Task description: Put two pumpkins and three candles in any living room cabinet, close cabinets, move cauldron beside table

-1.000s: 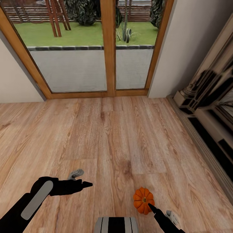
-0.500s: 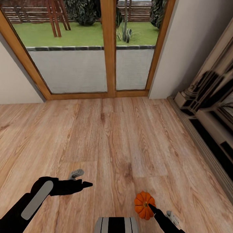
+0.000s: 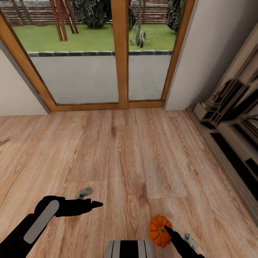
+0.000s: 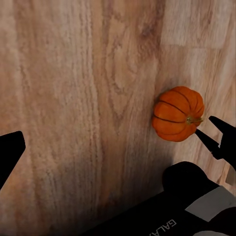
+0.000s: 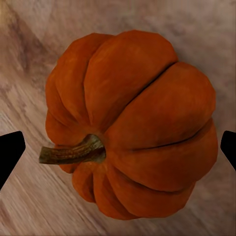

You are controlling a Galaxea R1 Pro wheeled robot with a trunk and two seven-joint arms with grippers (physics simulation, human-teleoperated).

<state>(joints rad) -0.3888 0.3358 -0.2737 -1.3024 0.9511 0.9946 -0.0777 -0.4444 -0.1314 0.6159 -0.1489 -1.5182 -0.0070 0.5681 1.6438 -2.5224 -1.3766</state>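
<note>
Close to the robot's base, on the wooden floor (image 3: 122, 150), one orange pumpkin (image 3: 159, 225) lies between the spread fingertips of the right gripper (image 5: 118, 152), whose jaws stand wide apart on either side without touching it. Well apart to the left, the left gripper (image 3: 94, 200) hovers above bare boards, parted and holding nothing. Farther off stand glass patio doors (image 3: 120, 53), with a pale fireplace surround (image 3: 229, 107) along the right wall.

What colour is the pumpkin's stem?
Dull olive-brown, on the orange pumpkin; stem clearest in the right wrist view.
</note>
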